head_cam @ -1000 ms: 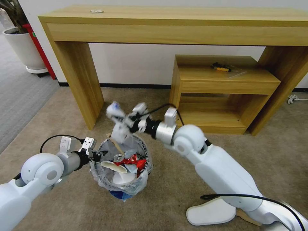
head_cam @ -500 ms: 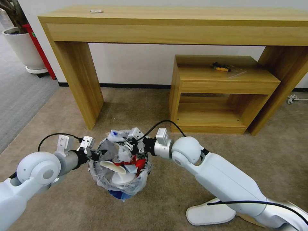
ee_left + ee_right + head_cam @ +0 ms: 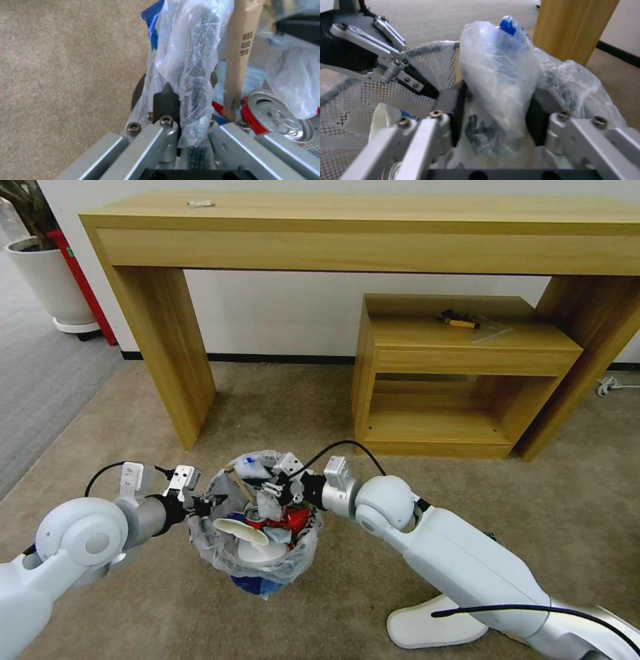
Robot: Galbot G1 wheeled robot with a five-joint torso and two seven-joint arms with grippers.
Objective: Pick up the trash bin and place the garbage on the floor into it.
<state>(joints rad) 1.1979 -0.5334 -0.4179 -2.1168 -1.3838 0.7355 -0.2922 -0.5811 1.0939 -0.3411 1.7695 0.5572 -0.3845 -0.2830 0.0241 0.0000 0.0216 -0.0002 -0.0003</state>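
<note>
While a white foam insole (image 3: 437,623) lay nearest on the beige short-pile carpet (image 3: 573,513), the small round black mesh trash bin (image 3: 257,540), lined with crinkly clear plastic, stood beyond it holding a crushed red can (image 3: 280,117) and cups. Its rim was pinched by the left gripper (image 3: 203,505), and the right gripper (image 3: 496,112), over the bin's mouth, was releasing crumpled clear plastic with a blue patch (image 3: 498,72). Farther off stood a low wooden shelf (image 3: 460,373).

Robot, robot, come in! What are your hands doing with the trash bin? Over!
Left gripper clamped on trash bin rim. Right gripper over bin, releasing crumpled plastic. White insole on carpet.
</note>
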